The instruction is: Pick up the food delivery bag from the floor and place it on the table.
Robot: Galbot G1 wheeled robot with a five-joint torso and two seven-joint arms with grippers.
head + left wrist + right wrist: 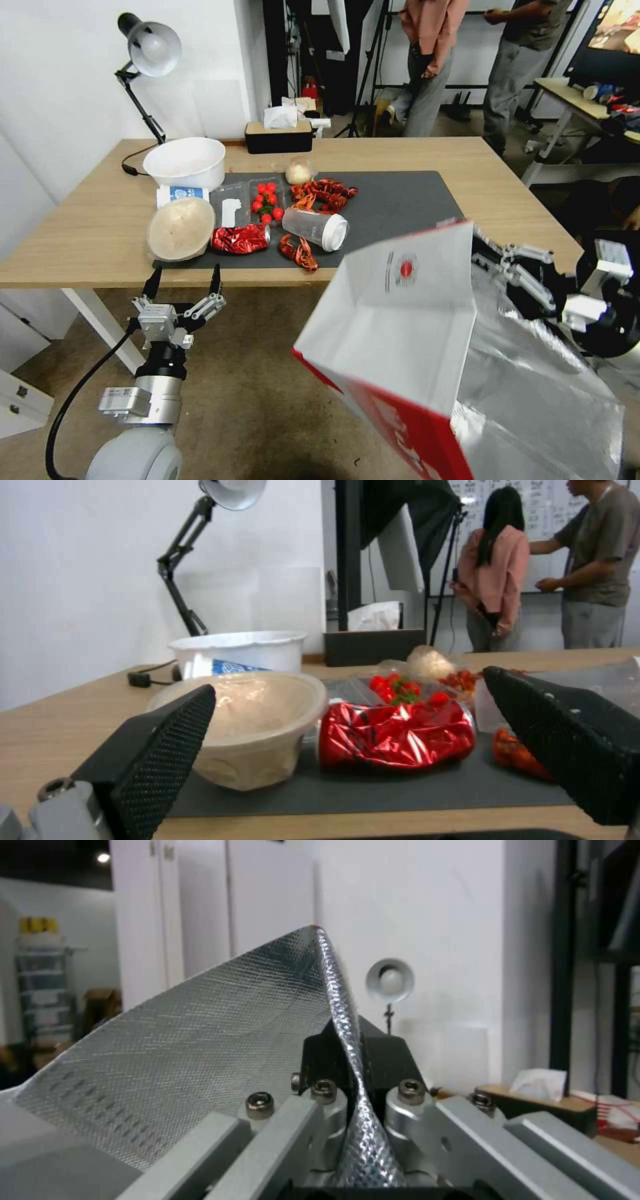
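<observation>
The food delivery bag (400, 320), white with a round red logo, a red base and silver foil lining (200, 1040), hangs tilted in the air before the table's front right edge. My right gripper (483, 250) is shut on its upper rim, and in the right wrist view the gripper (353, 1060) pinches the foil edge. The table (80, 227) is light wood with a dark grey mat (400, 200). My left gripper (184, 280) stands open just below the table's front edge at the left, above the floor (253, 387). In the left wrist view the left gripper (363, 740) holds nothing.
On the mat's left half lie a lidded bowl (180, 228), a crushed red drink can (240, 239), a tomato tray (267, 200), a tipped plastic cup (317, 228) and crayfish shells (323, 190). A white bowl (185, 162), lamp (150, 50) and tissue box (279, 133) stand behind.
</observation>
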